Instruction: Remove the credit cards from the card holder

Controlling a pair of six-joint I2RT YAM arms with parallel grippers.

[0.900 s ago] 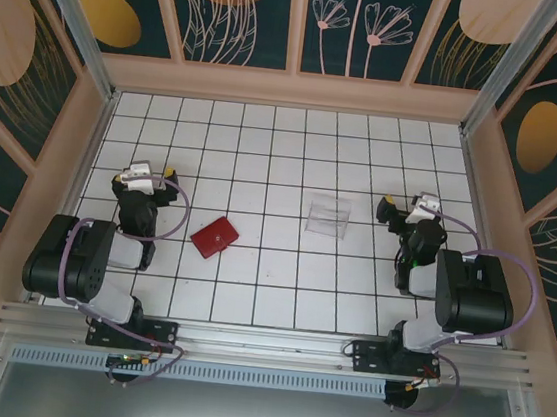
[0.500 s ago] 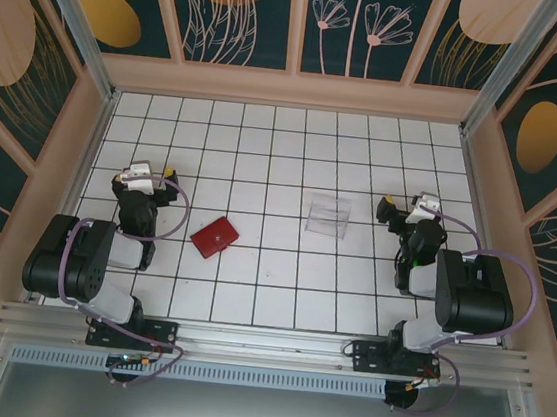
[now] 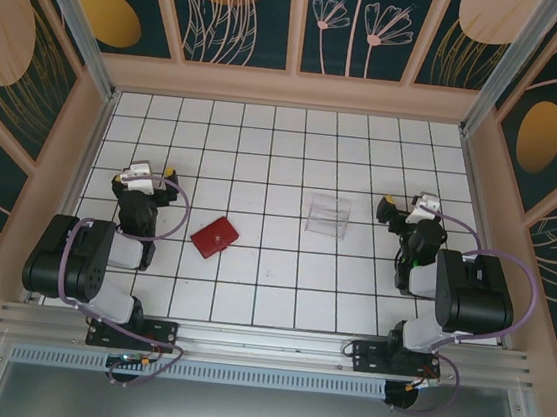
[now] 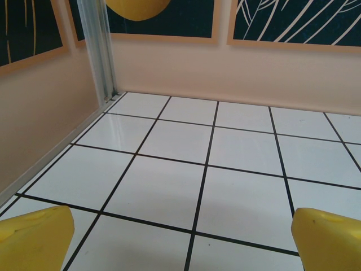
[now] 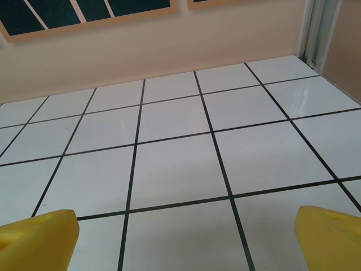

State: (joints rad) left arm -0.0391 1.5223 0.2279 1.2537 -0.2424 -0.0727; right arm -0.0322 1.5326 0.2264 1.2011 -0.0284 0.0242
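- Tiled counter [image 3: 268, 298]: nothing started yet.
- Left arm [image 3: 71, 265] and right arm [image 3: 470, 291] sit folded, jaws wide open, empty.
- Clear plastic box [image 3: 328, 217] sits right of centre.
- Red card holder [image 3: 215, 237] lies shut near the left arm; next, likely, unfolding it.

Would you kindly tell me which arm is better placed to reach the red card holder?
Probably the left: the card holder lies near the open left gripper, while the open right gripper sits farther away, beyond the clear box.
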